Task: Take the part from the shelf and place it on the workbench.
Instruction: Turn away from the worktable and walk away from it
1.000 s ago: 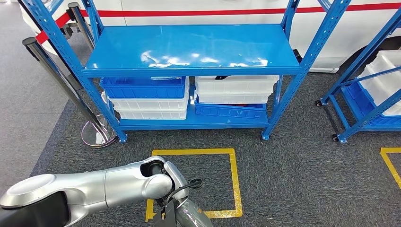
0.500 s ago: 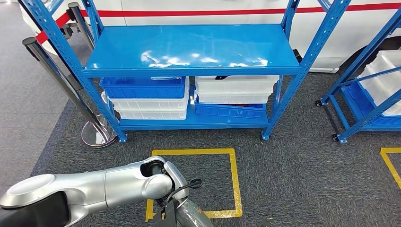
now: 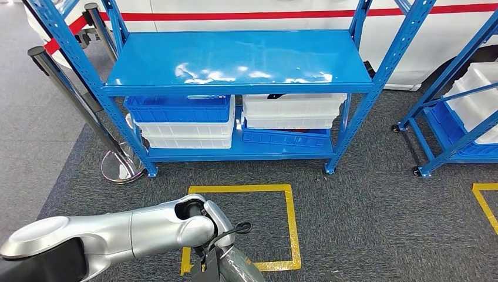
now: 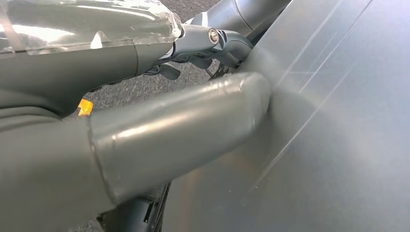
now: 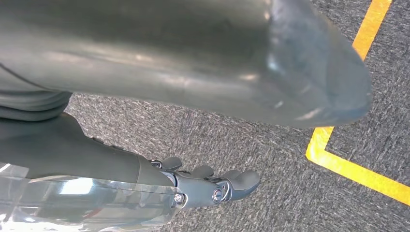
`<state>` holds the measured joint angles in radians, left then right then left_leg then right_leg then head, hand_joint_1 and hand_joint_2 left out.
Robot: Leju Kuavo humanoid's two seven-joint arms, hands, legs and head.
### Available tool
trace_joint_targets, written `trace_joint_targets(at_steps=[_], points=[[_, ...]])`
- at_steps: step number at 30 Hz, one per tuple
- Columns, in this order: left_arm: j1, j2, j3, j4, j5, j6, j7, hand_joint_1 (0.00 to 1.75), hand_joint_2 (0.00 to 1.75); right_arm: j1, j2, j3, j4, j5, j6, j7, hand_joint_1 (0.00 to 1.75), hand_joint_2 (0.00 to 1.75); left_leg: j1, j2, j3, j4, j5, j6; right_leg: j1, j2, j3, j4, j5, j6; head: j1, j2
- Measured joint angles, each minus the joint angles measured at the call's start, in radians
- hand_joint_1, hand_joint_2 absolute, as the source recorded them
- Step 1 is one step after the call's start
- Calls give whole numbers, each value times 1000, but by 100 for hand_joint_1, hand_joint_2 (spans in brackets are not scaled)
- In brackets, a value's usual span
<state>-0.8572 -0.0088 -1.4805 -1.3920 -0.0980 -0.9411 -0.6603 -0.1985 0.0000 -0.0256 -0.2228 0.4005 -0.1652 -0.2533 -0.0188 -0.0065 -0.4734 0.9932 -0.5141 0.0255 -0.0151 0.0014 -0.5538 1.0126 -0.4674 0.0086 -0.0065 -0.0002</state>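
Observation:
The blue shelf (image 3: 235,59) stands ahead, its top board bare and shiny. On its lower level are stacked blue and white bins (image 3: 188,120); something dark shows at the rim of the upper right white bin (image 3: 293,106). I cannot make out a part. My left arm (image 3: 147,226) bends across the lower picture. My left hand (image 4: 145,111) holds nothing, with its thumb (image 4: 193,116) against a smooth grey surface and its fingers (image 4: 212,41) stretched out. My right hand (image 5: 145,159) hangs over the carpet, its fingers (image 5: 212,183) loosely out and holding nothing.
A dark barrier post (image 3: 70,94) with a chrome foot (image 3: 120,167) stands left of the shelf. A second blue rack (image 3: 458,117) with white bins is at the right. A yellow tape square (image 3: 290,223) marks the grey carpet before me.

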Motion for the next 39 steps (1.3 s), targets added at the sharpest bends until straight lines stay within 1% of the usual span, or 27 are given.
trace_joint_targets(at_steps=[19,23,30,34,39], points=[[1,0,0,0,0,0,0,0,0,0,0,0,0,0,0,0,0,0,0,0,0,0,0,0,0,0,0,0,0,0,0,0],[1,0,0,0,0,0,0,0,175,0,0,0,0,0,0,0,0,0,0,0,0,0,0,0,0,0,0,0,0,0,0,0],[-1,-2,0,1,0,0,-1,0,175,0,0,0,0,0,0,0,0,0,0,0,0,0,0,0,0,0,0,0,0,0,0,0],[0,-3,0,3,1,0,-2,0,0,0,0,0,0,0,0,0,0,0,0,0,0,0,0,0,0,0,0,0,0,0,0,0],[1,-3,0,3,1,0,-2,0,0,0,0,0,0,0,0,0,0,0,0,0,0,0,0,0,0,0,0,0,0,0,0,0]])
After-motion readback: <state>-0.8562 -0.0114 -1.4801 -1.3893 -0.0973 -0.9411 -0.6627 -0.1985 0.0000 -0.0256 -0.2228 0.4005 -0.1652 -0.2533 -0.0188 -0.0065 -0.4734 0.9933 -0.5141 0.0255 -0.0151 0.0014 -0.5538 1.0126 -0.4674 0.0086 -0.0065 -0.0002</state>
